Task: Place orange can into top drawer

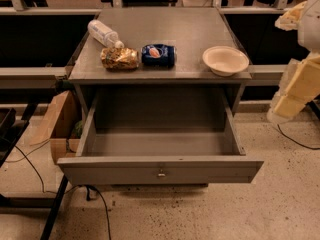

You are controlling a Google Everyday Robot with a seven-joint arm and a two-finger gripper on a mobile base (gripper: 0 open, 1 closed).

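Observation:
The orange can (119,58) lies on its side on the grey cabinet top (165,29), at the front left. It touches the dark blue can (158,55) on its right. The top drawer (160,170) is pulled fully open below the top, and its grey inside is bare. My gripper (292,86) is at the end of the cream-coloured arm at the right edge of the view. It is well above the height of the cabinet top, well to the right of the cabinet and far from the orange can. It holds nothing that I can see.
A white plastic bottle (104,34) lies behind the orange can. A cream bowl (225,60) sits at the top's front right. A cardboard box (59,124) stands on the floor left of the drawer. Black cables (30,164) run across the floor at the left.

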